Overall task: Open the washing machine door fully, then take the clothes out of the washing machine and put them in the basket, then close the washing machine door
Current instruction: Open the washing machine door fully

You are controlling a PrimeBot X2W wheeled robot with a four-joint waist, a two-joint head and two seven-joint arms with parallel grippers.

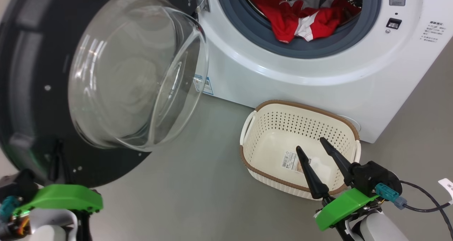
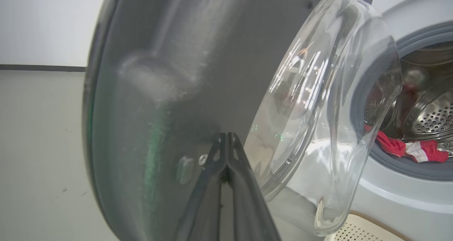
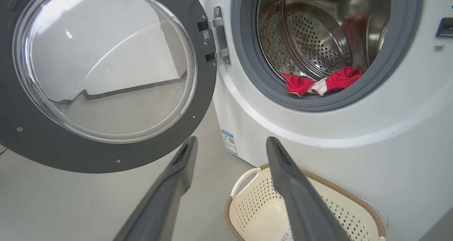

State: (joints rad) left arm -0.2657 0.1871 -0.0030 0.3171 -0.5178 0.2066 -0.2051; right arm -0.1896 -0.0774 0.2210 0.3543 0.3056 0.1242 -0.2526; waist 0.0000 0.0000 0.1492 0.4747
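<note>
Floor (image 1: pixel 198 184): smooth, matt grey, and bare around the machine.
Washing machine (image 1: pixel 283 78): a big, glossy white box with a rounded front, cut off at the top of the head view. Its small printed labels are too fine to read.
Washing machine door (image 1: pixel 116 78): swung wide open to the robot's left on a metal hinge (image 3: pixel 219 35). It has a broad dark rim around a bulging bowl of clear glass. Its left edge runs out of the head view.
Rubber ring (image 3: pixel 247 74): a thick, dull grey band around the mouth of the machine.
Drum (image 3: pixel 318 46): shiny perforated steel. Its back is lost in reflections.
Basket (image 1: pixel 283 124): cream perforated plastic in a rounded rectangle, with a brown woven-look rim. It stands on the floor just in front of the machine, below the opening. A barcode sticker (image 1: pixel 292 161) on its bottom is partly covered by the right fingers.
Clothes (image 1: pixel 300 18): soft, crumpled red fabric with white trim, lying in the drum at the front lip. How far back they reach is hidden.
Right gripper (image 1: pixel 310 143): its long, dark, tapered fingers are spread wide above the basket and hold nothing.
Left gripper (image 2: pixel 226 136): its fingertips are pressed together at the door's inner rim and hold nothing. Whether they touch the rim cannot be told.
</note>
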